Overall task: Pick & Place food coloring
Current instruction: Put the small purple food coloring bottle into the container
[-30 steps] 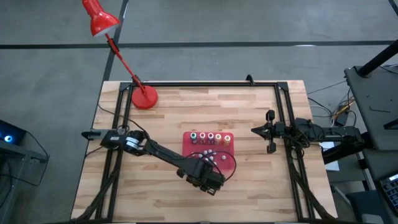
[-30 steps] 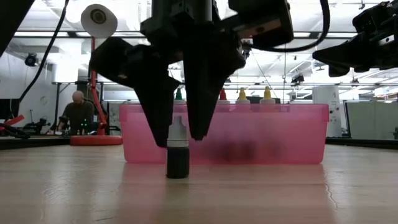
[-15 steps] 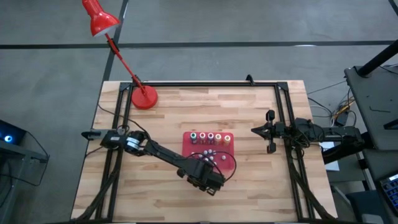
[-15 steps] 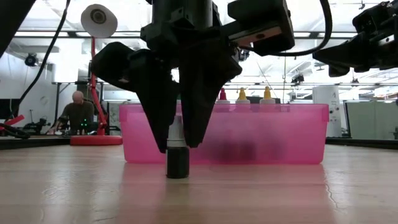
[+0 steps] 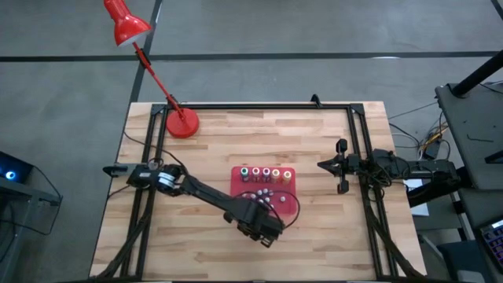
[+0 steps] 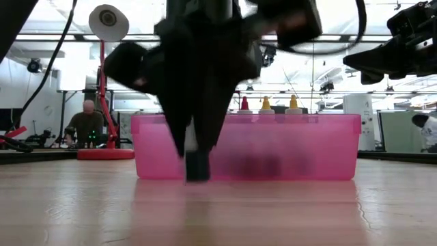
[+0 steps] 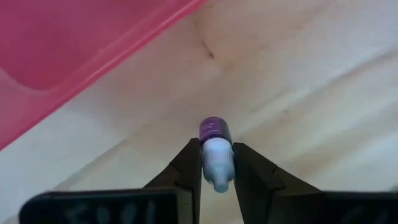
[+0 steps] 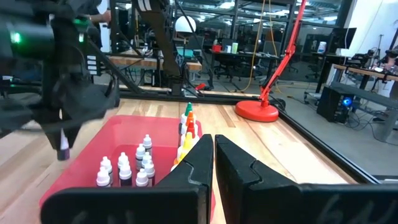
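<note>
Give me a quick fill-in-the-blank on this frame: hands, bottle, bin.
1. The left hand is shut on a small bottle with a pale cap and a ____ body.
2. That bottle is ____ the pink bin, over bare wood.
3. The right hand, at the table's right side, is ____ and holds nothing.
4. The lamp on the table is ____.

Missing words: purple; outside; shut; red.
</note>
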`<act>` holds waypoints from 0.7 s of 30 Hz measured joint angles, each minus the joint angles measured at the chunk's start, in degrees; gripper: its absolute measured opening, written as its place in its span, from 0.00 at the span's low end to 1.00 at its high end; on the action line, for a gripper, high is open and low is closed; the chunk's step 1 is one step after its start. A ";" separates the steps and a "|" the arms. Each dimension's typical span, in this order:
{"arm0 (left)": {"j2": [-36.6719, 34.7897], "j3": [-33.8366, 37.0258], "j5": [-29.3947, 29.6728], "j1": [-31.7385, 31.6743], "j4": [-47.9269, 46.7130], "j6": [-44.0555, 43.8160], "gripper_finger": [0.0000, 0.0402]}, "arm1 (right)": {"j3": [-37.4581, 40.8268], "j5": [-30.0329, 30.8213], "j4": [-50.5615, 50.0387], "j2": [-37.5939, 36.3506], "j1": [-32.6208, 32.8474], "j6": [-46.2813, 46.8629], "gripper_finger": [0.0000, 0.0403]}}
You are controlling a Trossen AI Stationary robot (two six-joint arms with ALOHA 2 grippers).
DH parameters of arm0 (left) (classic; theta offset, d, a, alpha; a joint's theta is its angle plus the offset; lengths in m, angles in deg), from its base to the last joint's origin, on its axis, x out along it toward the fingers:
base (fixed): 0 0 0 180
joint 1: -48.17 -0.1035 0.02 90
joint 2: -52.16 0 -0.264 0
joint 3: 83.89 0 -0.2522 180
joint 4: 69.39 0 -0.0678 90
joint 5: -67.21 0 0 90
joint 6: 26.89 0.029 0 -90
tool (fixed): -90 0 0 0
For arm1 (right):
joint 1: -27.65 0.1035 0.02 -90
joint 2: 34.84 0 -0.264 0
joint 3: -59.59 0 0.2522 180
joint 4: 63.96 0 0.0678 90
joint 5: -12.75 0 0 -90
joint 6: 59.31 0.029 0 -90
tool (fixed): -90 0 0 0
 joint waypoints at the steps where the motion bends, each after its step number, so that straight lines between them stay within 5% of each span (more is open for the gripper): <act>1: -0.59 -0.11 0.00 0.00 -0.03 0.00 0.12 | 0.01 0.02 0.00 0.01 0.02 0.00 0.02; 21: -7.85 -3.41 -1.42 -5.57 -16.10 15.52 0.12 | 0.00 0.01 0.00 0.01 0.01 0.00 0.02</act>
